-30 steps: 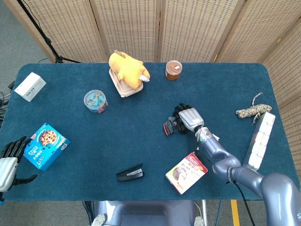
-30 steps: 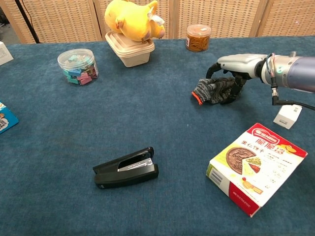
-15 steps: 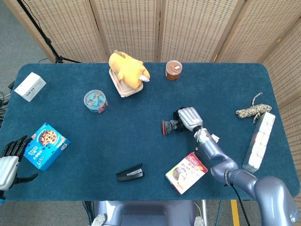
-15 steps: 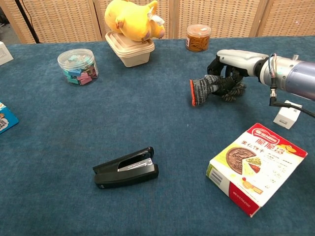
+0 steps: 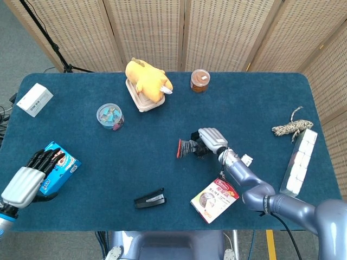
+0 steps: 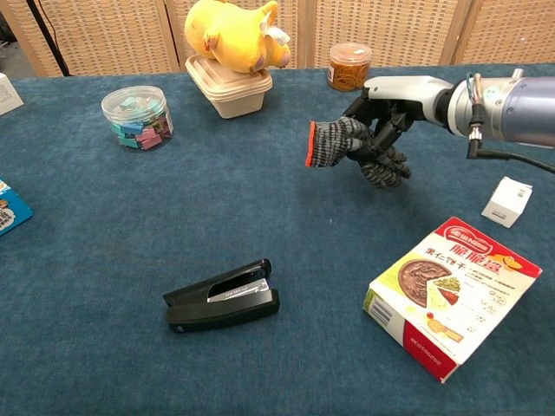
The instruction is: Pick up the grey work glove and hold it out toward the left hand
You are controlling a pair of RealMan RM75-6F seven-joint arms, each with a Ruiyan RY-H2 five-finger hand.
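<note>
glove: grey knit work glove with an orange cuff edge [image 6: 334, 143], off the counter, near the middle, a bit right of centre; cuff points toward my left side, the glove's fingers dangle down and right.
why held so: I grip it mid-body so the cuff end sticks out free, which I judge gives the other hand something to take.
right hand: silver right hand [image 5: 210, 139] over the glove from above, its dark fingers [image 6: 381, 130] wrapped round the knit; it is holding the glove, arm stretched in from the right edge.
left hand: silver left hand with black fingers [image 5: 28, 176] at the near-left corner, fingers apart and holding nothing, right by the blue cookie box [image 5: 56, 157]; touching or not, cannot tell. Well apart from the glove.
stage: pick-up looks done; the reach leftward is partly made, a wide gap left to close.
counter: dark blue cloth counter [image 5: 244, 103].
in the path: black stapler [image 6: 222, 297] lies nearer me than the line between the hands, so I expect no snag if the glove stays lifted.
near glove: red-and-white food box [image 6: 451, 295] near-right, small white cube [image 6: 508, 201] right, amber jar [image 6: 349, 66] behind.
farther off: yellow plush toy on a beige tub [image 5: 146, 78], clear round tub of clips [image 5: 110, 116], both far-left of the glove.
risk: loose knit could slip from my hold.
</note>
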